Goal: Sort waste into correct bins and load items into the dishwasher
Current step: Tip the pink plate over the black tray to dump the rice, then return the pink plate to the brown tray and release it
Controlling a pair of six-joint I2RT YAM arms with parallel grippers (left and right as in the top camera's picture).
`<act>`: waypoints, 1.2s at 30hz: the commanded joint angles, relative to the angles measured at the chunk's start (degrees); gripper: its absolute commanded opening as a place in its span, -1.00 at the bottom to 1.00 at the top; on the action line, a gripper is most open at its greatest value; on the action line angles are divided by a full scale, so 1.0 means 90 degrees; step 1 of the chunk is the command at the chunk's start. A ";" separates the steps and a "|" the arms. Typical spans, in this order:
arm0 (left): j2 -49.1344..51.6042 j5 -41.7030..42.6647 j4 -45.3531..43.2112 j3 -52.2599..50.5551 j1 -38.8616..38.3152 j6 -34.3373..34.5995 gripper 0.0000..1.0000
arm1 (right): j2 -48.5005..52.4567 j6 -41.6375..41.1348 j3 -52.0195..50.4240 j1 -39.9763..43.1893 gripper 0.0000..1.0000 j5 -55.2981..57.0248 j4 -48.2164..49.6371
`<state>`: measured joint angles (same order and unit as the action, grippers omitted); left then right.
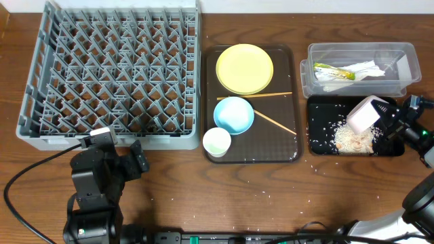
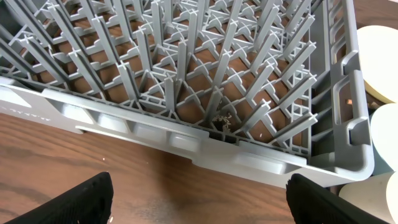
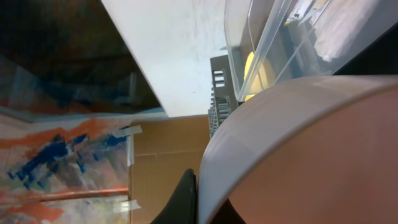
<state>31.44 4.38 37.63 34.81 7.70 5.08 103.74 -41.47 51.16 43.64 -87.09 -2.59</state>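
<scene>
The grey dishwasher rack (image 1: 108, 74) fills the left of the table with nothing in it. My left gripper (image 1: 130, 161) hovers open just in front of its near wall (image 2: 186, 134), with only bare wood between the jaws (image 2: 199, 202). Over the black tray bin (image 1: 322, 129), my right gripper (image 1: 385, 118) is shut on the rim of the white bowl (image 1: 363, 113), which is tipped on its side. Rice scraps (image 1: 352, 139) lie heaped in the tray below it. In the right wrist view the bowl (image 3: 298, 143) fills the lower right of the frame, one finger (image 3: 185, 199) against its outside. The clear tub (image 1: 359, 51) holds the wrapper (image 1: 332, 70) and napkin (image 1: 364, 68).
A brown serving tray (image 1: 285, 146) in the middle carries the yellow plate (image 1: 244, 68), the blue bowl (image 1: 234, 114), the small white cup (image 1: 217, 142) and two chopsticks (image 1: 274, 95). Stray rice grains dot the table near the trays. Cables run along the front edge.
</scene>
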 commanded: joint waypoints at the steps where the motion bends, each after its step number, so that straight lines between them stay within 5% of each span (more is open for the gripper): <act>1: -0.0007 0.0063 0.0012 0.0117 -0.0015 -0.0036 0.81 | 0.0017 -0.0146 0.0015 0.0017 -0.98 -0.0168 0.0002; 8: -0.0007 0.0063 0.0012 0.0117 -0.0015 -0.0039 0.81 | -0.0136 0.0000 0.0010 -0.0362 -0.97 -0.0121 0.0002; 19: -0.0007 0.0063 0.0015 0.0117 -0.0015 -0.0036 0.81 | -0.1707 0.0000 0.0010 -0.1802 -0.97 0.1576 -0.0308; 26: -0.0007 0.0063 0.0012 0.0117 -0.0015 -0.0039 0.81 | -0.3033 0.0641 0.0228 -0.3174 -0.97 0.3631 -0.1651; 31: -0.0007 0.0063 0.0015 0.0117 -0.0015 -0.0036 0.81 | -0.3096 0.1707 0.1144 -0.4838 -0.98 0.6127 -0.3677; 36: -0.0007 0.0063 0.0015 0.0117 -0.0015 -0.0036 0.81 | -0.3009 0.1807 0.1443 -0.6428 -0.98 0.8143 -0.4221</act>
<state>31.44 4.40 37.58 34.81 7.70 5.08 76.47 -28.75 62.61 -7.55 -30.30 -39.88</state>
